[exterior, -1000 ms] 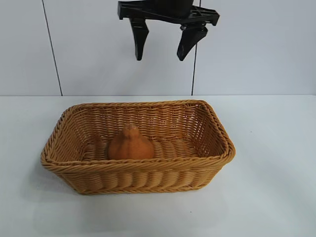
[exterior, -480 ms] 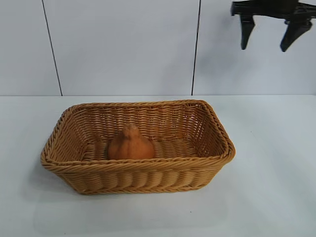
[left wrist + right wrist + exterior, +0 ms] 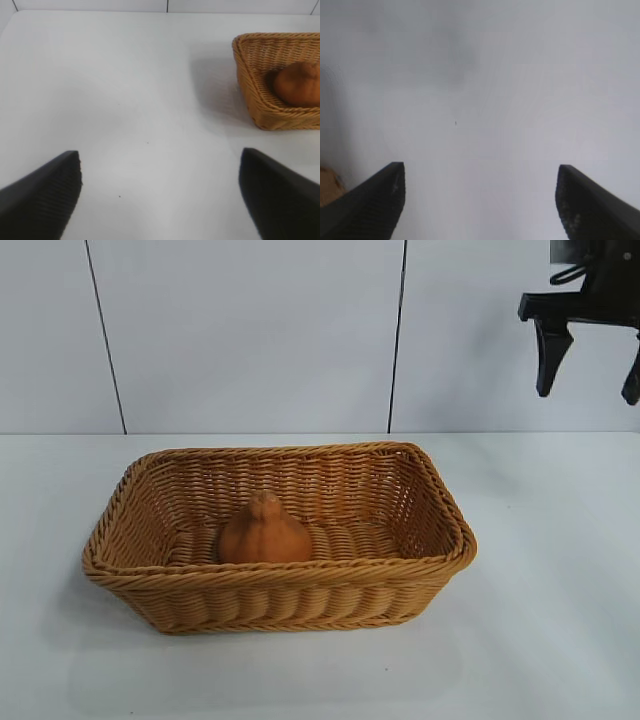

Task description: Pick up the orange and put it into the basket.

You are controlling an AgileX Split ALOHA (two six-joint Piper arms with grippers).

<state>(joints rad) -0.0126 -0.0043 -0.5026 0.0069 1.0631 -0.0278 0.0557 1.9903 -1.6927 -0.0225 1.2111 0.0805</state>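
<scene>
Presently orange [image 3: 264, 533] resting inside basket [image 3: 300, 595], right gripper [image 3: 590, 365] raised at far right, jaws spread, empty, left gripper [image 3: 160, 192] parked over table [image 3: 125, 100], spread, empty, no legible markings.

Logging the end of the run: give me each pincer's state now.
Left pincer: open, empty, over bare table.
Right pincer: open, empty, raised off to the side of the basket; the orange lies inside it.

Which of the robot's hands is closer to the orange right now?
Hard to tell. The right hand hangs open, high off the basket's right side; the open left hand faces the orange across bare table.
</scene>
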